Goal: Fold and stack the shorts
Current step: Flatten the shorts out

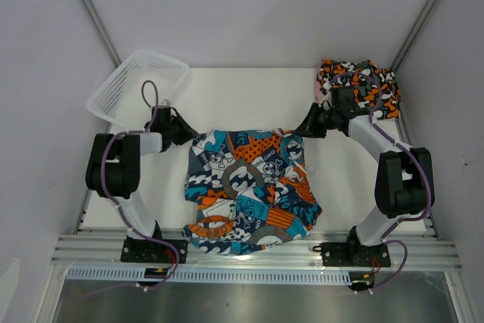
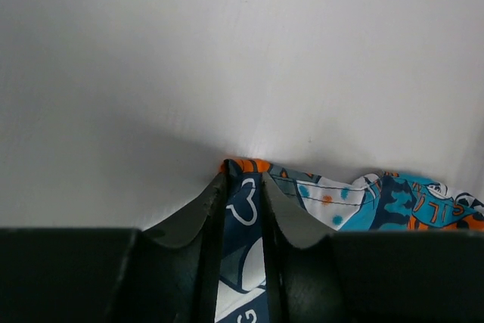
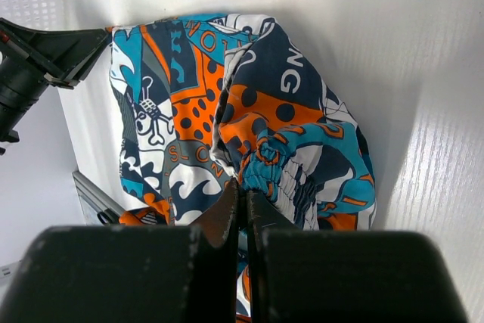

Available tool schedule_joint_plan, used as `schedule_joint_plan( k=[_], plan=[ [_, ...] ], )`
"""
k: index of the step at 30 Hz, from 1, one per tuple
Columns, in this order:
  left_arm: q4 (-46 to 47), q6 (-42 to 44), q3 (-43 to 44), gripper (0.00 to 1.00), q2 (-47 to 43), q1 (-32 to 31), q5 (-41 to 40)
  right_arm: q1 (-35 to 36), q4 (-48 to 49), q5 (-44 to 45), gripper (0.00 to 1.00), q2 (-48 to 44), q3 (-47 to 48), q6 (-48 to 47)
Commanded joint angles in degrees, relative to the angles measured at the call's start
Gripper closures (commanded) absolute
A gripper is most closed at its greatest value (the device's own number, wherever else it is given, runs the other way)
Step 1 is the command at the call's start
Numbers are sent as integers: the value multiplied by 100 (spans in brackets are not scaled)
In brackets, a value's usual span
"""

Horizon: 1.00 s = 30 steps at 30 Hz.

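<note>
Roughly mid-task, I'd guess. The teal-navy patterned fabric shorts (image 1: 249,191) lie spread in the middle of the white table (image 1: 242,96), not folded yet. The left gripper (image 1: 184,132) is clamped on their far-left edge, and the right gripper (image 1: 311,122) is pinched on the gathered waistband at far right. The black fabric shorts with orange-white blotches (image 1: 359,85) sit bunched in the far-right corner, looks done-ish. Can see a pink edge under the black pair. The white plastic mesh basket (image 1: 136,85) sits tipped at far left, out of the way.
</note>
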Motion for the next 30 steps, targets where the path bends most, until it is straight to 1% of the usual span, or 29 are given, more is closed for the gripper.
schedule_joint_plan(
  k=[1,3,4,6,7,9,13,15,18,19,20,21,22,23,26,27,28,30],
  plan=[
    [-383,290,176,72,-28,-70,-194,-20,159,-139,100,-236,8,-2],
    [-480,369,290,72,7,-123,-281,-20,167,-156,100,-236,25,15],
    [-629,404,395,74,25,-149,-334,-20,176,-156,100,-236,25,15],
    [-796,501,588,83,95,-211,-483,-20,167,-165,100,-263,25,15],
    [-971,518,659,93,113,-281,-650,-20,150,-157,100,-272,25,15],
    [-1235,632,939,100,218,-404,-843,-29,124,-148,100,-298,25,7],
    [-1833,800,1371,100,420,-641,-1519,-29,97,-113,100,-368,8,-11],
    [-1957,826,1468,100,473,-668,-1583,-29,71,-113,100,-368,25,-11],
    [-1879,852,1425,100,386,-651,-1557,-38,44,-112,100,-421,78,-11],
    [-1809,861,1381,100,142,-651,-1556,-29,44,-147,100,-447,104,-20],
    [-1712,853,1154,100,-52,-651,-1539,-29,88,-191,100,-508,122,-29],
    [-1450,853,1039,100,-289,-651,-1504,-29,106,-244,100,-552,157,-29],
    [-1361,818,890,100,-796,-651,-1486,-38,210,-357,100,-596,192,-20],
    [-1342,791,793,100,-1045,-642,-1469,-47,255,-437,100,-693,227,6],
    [-1648,721,870,100,-1924,-651,-1372,-126,475,-788,100,-895,490,225],
    [-1798,703,1071,100,-2126,-651,-1346,-143,501,-876,100,-948,735,287],
    [-1982,651,1108,100,-2616,-651,-1346,-161,510,-1077,100,-1001,876,323],
    [-2071,607,1222,100,-3171,-642,-1206,-170,475,-1176,100,-1272,1218,384]
  ],
)
